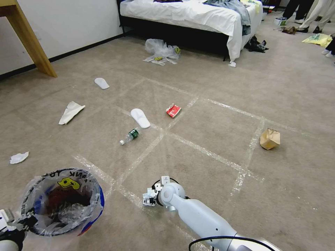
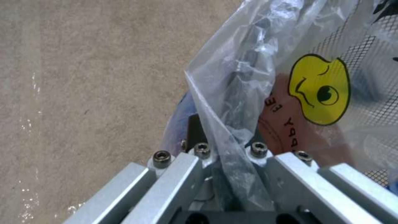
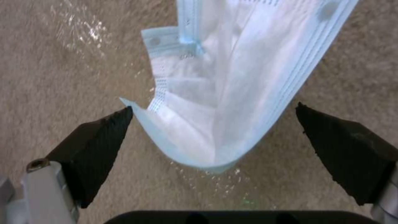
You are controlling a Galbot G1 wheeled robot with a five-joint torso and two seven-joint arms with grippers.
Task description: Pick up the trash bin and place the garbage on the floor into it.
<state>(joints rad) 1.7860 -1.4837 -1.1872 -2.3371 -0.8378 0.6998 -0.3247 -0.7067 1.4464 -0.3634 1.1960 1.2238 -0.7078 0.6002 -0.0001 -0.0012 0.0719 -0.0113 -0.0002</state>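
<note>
Low at the robot's left, the trash bin [image 1: 66,202] hangs from the left gripper [image 2: 230,155], clenched on its bag-lined rim; dark red shows inside. Over a tape strip on the floor [image 1: 216,115], the right gripper [image 3: 213,124] is spread wide around a pale blue face mask [image 3: 232,77], one tip touching its edge. Farther off lie a bottle [image 1: 129,136], slipper [image 1: 140,118] and brown paper bag [image 1: 269,138], with bare carpet between.
</note>
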